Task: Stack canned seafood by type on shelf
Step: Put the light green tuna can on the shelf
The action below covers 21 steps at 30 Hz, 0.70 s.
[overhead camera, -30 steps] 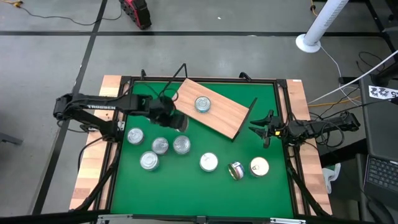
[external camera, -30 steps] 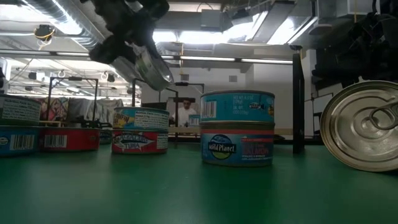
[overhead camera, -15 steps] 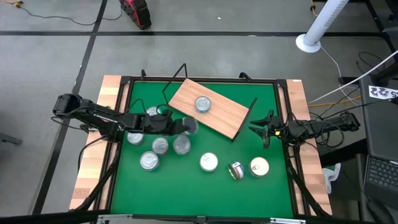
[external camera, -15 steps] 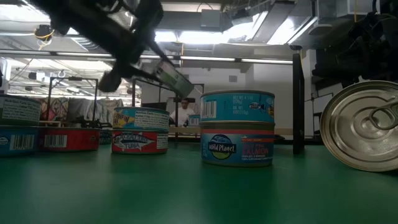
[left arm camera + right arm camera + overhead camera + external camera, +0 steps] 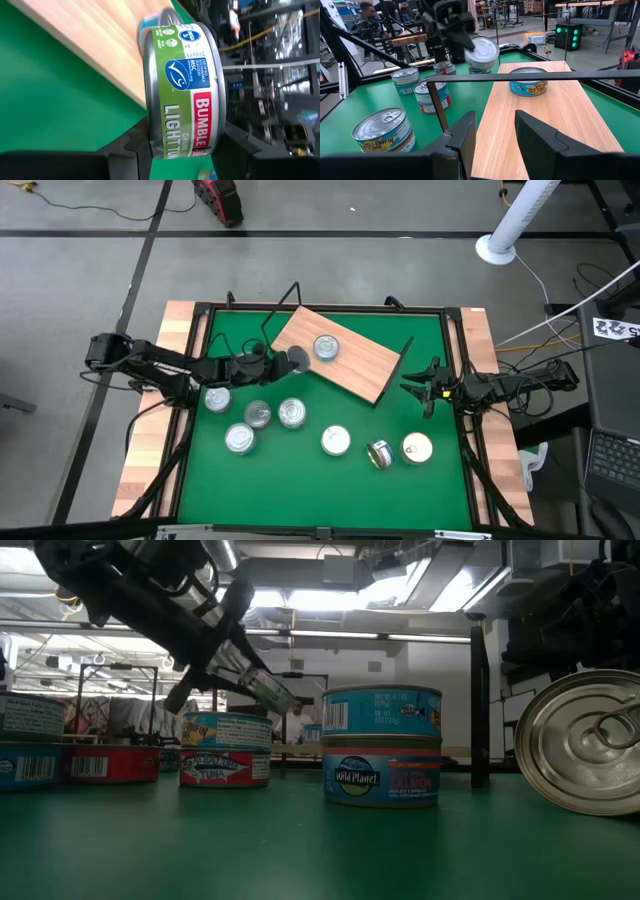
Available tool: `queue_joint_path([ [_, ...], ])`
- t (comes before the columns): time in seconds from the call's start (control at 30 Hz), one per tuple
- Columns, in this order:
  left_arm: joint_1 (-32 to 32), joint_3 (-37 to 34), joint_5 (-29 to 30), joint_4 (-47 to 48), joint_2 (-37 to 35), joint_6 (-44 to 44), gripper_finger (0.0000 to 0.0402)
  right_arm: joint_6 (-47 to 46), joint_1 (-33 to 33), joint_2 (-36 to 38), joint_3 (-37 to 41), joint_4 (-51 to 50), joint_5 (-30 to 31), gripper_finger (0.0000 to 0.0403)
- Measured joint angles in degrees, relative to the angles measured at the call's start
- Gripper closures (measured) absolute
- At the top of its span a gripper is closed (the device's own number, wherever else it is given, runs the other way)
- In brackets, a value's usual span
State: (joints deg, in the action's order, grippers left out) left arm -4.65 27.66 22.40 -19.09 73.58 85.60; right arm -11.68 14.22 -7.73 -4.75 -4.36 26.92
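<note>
green felt covers the tabletop [image 5: 330, 480], its shelf [image 5: 355, 365] lying angled at upper centre with one tin [image 5: 325, 347] on it. the left end effector [image 5: 283, 362] clamps a green-labelled tin [image 5: 182, 85] tilted on edge, just left of the shelf's near corner. several loose tins [image 5: 290, 413] sit lower down. the right end effector [image 5: 425, 388] waits empty, fingers parted, at the shelf's right end.

Two slim black jointed arms [image 5: 150, 365] trailing dark cables.
</note>
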Motion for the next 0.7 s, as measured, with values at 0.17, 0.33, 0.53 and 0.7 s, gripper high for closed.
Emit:
queue_joint_path([
  [0.17,-3.15,0.00,0.01,0.00,1.17,0.61,0.0251,0.00,0.00,-0.01,0.00,-0.02,0.00,0.0267],
  [0.33,-5.03,-0.04,0.10,-0.84,4.98,3.37,0.0246,0.00,0.00,-0.02,0.00,-0.01,0.02,0.0267],
  [0.53,-6.73,0.02,1.92,-8.24,8.71,2.82,0.0253,0.00,0.00,-0.01,0.00,-0.06,0.02,0.0267],
  [0.7,-7.46,-0.01,1.91,-7.69,10.73,7.15,0.0245,0.02,0.00,0.00,0.00,-0.13,0.02,0.0267],
])
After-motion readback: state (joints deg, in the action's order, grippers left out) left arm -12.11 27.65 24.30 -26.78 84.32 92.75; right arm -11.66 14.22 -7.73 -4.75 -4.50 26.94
